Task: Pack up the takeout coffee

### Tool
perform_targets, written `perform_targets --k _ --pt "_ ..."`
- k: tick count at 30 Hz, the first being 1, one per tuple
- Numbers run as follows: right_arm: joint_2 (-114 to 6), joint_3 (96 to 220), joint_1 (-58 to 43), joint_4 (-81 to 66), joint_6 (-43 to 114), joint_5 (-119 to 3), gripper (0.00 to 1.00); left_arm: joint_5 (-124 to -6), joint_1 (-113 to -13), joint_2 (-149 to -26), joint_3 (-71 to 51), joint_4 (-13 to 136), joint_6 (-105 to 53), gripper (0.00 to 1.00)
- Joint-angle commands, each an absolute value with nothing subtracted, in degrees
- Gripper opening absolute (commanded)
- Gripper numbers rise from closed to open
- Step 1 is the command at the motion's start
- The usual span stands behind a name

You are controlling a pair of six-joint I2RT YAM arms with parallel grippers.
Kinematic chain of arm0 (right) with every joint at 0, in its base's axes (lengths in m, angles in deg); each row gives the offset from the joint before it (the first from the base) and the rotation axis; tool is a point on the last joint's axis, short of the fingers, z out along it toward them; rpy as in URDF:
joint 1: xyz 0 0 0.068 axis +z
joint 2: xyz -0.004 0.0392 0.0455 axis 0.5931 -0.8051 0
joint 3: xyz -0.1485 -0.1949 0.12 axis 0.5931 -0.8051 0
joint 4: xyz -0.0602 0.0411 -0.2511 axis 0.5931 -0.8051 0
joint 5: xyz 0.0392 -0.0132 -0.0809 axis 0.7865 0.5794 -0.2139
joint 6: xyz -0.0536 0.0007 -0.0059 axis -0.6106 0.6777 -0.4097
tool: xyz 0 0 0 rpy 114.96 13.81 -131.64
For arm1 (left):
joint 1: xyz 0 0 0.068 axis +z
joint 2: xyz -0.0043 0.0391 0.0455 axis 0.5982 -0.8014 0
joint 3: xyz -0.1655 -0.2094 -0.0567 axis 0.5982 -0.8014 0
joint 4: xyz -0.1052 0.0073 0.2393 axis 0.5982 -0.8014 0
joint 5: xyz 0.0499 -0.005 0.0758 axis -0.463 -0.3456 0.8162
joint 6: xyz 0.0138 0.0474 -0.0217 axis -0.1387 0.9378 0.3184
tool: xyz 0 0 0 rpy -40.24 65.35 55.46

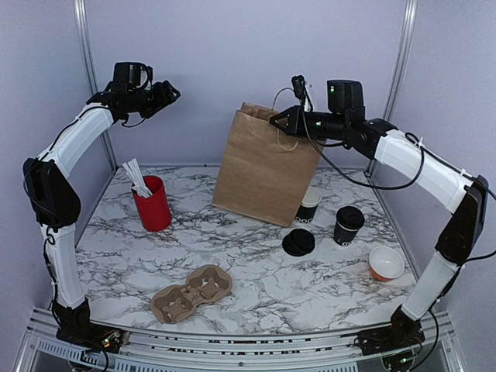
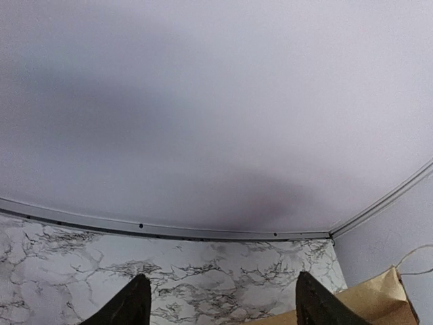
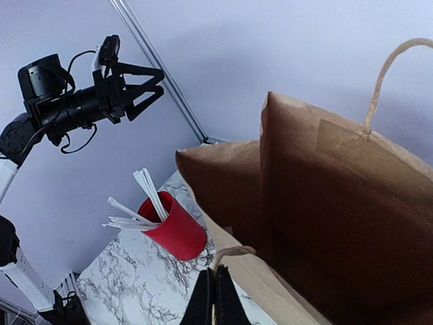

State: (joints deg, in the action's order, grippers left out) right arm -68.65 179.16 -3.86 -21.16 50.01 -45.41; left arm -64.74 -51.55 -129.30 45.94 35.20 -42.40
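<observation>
My right pincer (image 3: 216, 298) pinches a handle of the paper bag (image 1: 263, 167); my left pincer (image 2: 220, 296) hangs wide, left of the bag; the takeout coffee (image 1: 349, 225) stands right of the bag; tugging may topple the bag onto it.

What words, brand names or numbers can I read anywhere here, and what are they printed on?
Nothing here reads clearly.
White print near the base of the open black cup: too small to read.
Any print on the takeout coffee: too small to tell.
The paper bag and the red cup: no print visible.
</observation>
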Motion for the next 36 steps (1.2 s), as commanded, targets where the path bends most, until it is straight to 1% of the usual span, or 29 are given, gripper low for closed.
perform_targets --k 1,3,5,10,20,26,29,34,36 --pt "-69.3 182.6 -2.9 -18.3 54.1 -44.0 0.00 -64.9 -51.3 -130.0 47.8 36.1 -40.8 0.78" --pt "-69.7 182.9 -2.4 -17.8 55.1 -44.5 0.00 -65.7 -51.5 -128.8 46.8 36.1 -40.9 0.81" --pt "-69.9 183.1 -1.8 -17.3 55.8 -45.4 0.00 -66.6 -51.9 -127.1 44.8 36.2 -40.9 0.82" --pt "-70.8 183.7 -0.7 -15.9 56.9 -47.2 0.00 -68.5 -52.8 -119.6 36.1 38.3 -42.0 0.82" --pt "-75.5 190.0 0.9 -17.1 55.9 -52.8 0.00 -69.8 -56.9 -103.0 17.0 45.3 -46.1 0.82" --pt "-78.0 195.1 1.8 -19.8 55.6 -58.7 0.00 -68.6 -64.5 -97.2 11.2 46.5 -44.9 0.78" --pt "-78.0 195.8 1.9 -19.9 56.1 -61.2 0.00 -67.7 -69.0 -95.7 8.7 48.2 -44.6 0.73" --pt "-79.1 198.0 2.5 -20.6 57.5 -61.2 0.00 -62.0 -77.5 -96.4 6.1 52.0 -42.1 0.68" --pt "-79.9 199.6 3.2 -21.9 57.6 -61.4 0.00 -61.7 -78.8 -98.0 5.8 53.7 -42.3 0.66"
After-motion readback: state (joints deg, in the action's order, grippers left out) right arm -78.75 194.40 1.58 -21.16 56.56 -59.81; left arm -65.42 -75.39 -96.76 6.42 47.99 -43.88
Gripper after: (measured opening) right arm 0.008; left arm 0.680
